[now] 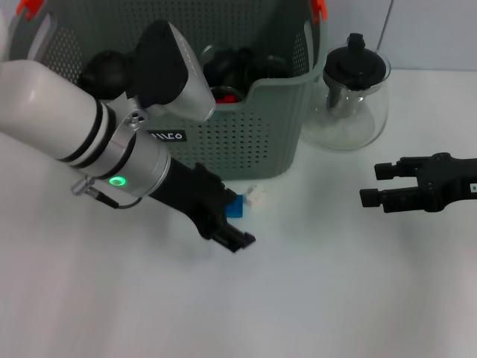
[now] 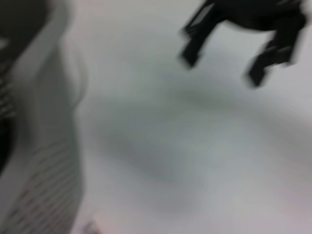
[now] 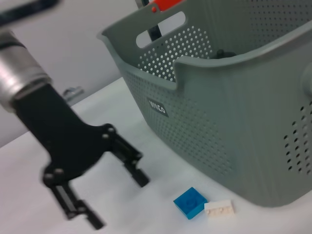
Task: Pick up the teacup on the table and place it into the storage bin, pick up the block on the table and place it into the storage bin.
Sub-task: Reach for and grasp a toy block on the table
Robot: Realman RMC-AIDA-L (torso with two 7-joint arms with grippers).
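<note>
Left gripper (image 1: 232, 227) low over the table (image 1: 313, 298), fingers spread wide, nothing between them. In the right wrist view, same gripper (image 3: 117, 197) plainly parted, both black fingers pointing down at the white surface, apart from the blocks. Just beside it, toward the bin: blue block (image 1: 235, 206), partly hidden behind the gripper body in the head view. Touching that, a small white block (image 1: 256, 196). Right wrist view confirms it: blue block (image 3: 190, 202) and white block (image 3: 219, 208) side by side, flat on the table, close to the bin's front wall.

Behind the blocks, the storage bin (image 1: 253, 142), grey-green, perforated, black label on the front, orange clips at the rim. Dark objects inside with a bit of red showing; cannot tell whether the teacup is among them. Bin again in the right wrist view (image 3: 234, 112), label facing the camera.

Beside the bin on the robot's right, glass teapot (image 1: 349, 93) with black lid, upright.

Right gripper (image 1: 378, 185) well apart on the right side of the table, hovering, fingers parted, holding nothing, pointing toward the centre. Also seen blurred in the left wrist view (image 2: 226, 56), fingers apart over bare table, bin wall (image 2: 44, 146) at the frame's edge.
</note>
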